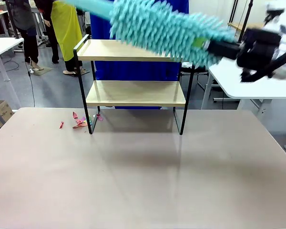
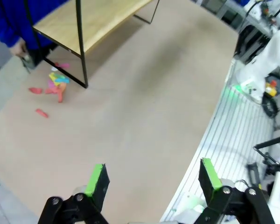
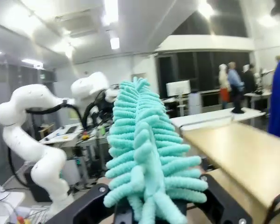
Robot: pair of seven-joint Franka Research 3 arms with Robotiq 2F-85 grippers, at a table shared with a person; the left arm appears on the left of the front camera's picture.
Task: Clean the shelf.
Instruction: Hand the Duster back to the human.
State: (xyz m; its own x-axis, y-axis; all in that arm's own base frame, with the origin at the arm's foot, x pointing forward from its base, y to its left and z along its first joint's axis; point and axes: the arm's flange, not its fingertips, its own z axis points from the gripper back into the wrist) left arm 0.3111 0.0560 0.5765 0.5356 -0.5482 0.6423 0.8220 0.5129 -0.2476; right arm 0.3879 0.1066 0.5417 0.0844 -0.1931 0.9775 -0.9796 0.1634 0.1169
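My right pincer (image 1: 229, 47) clenches a fluffy turquoise chenille duster (image 1: 167, 28); I should sweep it flat along the wood-and-black-frame shelf (image 1: 133, 93), upper frame.

Even, bright indoor light falls from above. In the right wrist view, ceiling light panels (image 3: 113, 18) glare white at the upper centre, and the teal chenille duster (image 3: 147, 161) close to the lens is slightly soft. In the front view, the duster (image 1: 167, 29) and the right gripper (image 1: 257, 47) at the upper right are smeared by motion blur, while the shelf (image 1: 133, 90) stays sharp and casts a faint, diffuse shadow on the worktop (image 1: 143, 176). The left wrist view bends straight lines toward its edges, and a green glow marks the robot base (image 2: 240, 86) at the right.
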